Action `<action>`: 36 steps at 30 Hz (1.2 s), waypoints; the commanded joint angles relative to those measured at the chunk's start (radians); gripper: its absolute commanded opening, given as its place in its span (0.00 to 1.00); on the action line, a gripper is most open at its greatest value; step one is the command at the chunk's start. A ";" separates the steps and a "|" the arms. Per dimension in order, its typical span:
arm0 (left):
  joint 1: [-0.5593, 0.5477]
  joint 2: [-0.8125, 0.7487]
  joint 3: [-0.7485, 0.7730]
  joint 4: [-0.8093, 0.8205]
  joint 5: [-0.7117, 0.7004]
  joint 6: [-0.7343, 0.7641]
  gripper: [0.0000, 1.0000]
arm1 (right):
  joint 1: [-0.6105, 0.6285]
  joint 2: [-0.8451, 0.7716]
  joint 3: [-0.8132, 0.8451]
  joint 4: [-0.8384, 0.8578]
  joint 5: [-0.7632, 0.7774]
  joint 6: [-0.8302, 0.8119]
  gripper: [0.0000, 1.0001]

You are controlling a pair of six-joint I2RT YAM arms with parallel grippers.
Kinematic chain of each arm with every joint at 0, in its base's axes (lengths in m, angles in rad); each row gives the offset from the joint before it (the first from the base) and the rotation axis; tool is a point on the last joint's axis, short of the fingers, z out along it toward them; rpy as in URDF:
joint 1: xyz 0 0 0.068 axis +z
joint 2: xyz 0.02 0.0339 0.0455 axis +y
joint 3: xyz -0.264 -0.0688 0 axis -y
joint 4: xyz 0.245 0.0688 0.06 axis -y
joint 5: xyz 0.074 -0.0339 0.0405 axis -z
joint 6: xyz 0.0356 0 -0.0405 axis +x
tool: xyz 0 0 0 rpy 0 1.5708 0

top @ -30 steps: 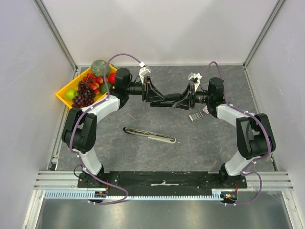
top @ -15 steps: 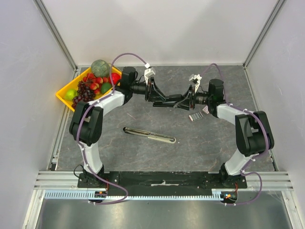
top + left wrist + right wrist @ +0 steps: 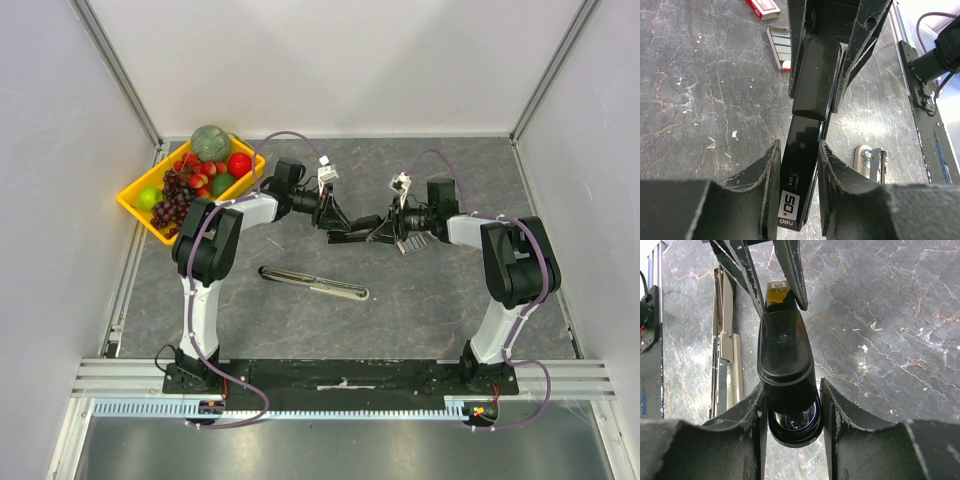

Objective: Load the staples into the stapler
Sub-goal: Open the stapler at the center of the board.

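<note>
Both grippers hold the black stapler (image 3: pixel 360 229) level above the middle of the table. My left gripper (image 3: pixel 799 172) is shut on its labelled end (image 3: pixel 790 200). The right gripper (image 3: pixel 791 410) is shut on the rounded end (image 3: pixel 785 365). In the top view the left gripper (image 3: pixel 340 222) and right gripper (image 3: pixel 388 228) face each other. The staples (image 3: pixel 779 46) lie as grey strips in a small tray on the table, beside a red-and-white box (image 3: pixel 762 7). A long silver metal stapler part (image 3: pixel 314 283) lies on the table in front of the arms.
A yellow tray (image 3: pixel 128 198) of fruit sits at the back left corner. The silver part (image 3: pixel 725 355) lies just beside and below the held stapler. White walls close in the grey stone-patterned table on three sides.
Both arms have folded inwards and carried the stapler down and a little nearer. Both grips are unchanged.
</note>
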 commanded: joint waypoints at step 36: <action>-0.032 -0.025 0.123 -0.301 -0.020 0.245 0.73 | 0.061 -0.116 0.094 -0.307 0.151 -0.463 0.00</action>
